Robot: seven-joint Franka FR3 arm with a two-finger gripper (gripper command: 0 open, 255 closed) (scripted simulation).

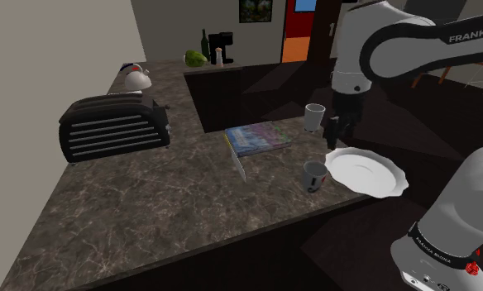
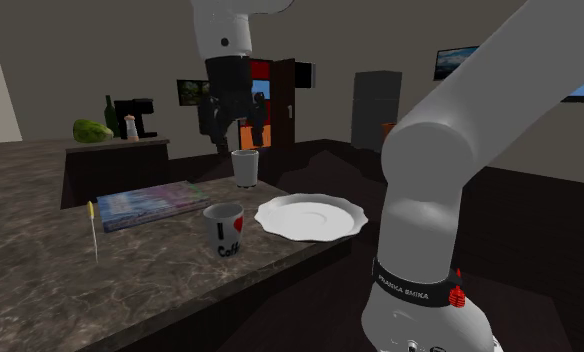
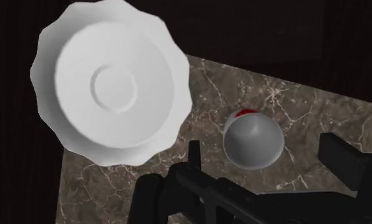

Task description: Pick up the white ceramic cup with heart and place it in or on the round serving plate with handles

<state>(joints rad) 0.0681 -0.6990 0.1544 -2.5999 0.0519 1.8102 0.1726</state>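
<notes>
The white cup with a red heart (image 1: 315, 174) (image 2: 224, 229) stands upright on the dark marble counter, close beside the white scalloped plate (image 1: 365, 171) (image 2: 310, 216). My black gripper (image 1: 332, 140) (image 2: 219, 143) hangs open well above them, nearer the plain cup at the back. In the wrist view the heart cup (image 3: 253, 139) lies far below, between my spread fingers (image 3: 194, 153), untouched, and the gripper (image 3: 264, 159) holds nothing. The plate (image 3: 111, 83) sits to one side of the cup and partly overhangs the counter's edge.
A second, plain white cup (image 1: 314, 117) (image 2: 244, 167) stands behind the heart cup. A colourful book (image 1: 258, 137) and a knife (image 1: 236, 161) lie towards the shoulder view's left. A black toaster (image 1: 112, 126) and a kettle (image 1: 134, 76) stand further left.
</notes>
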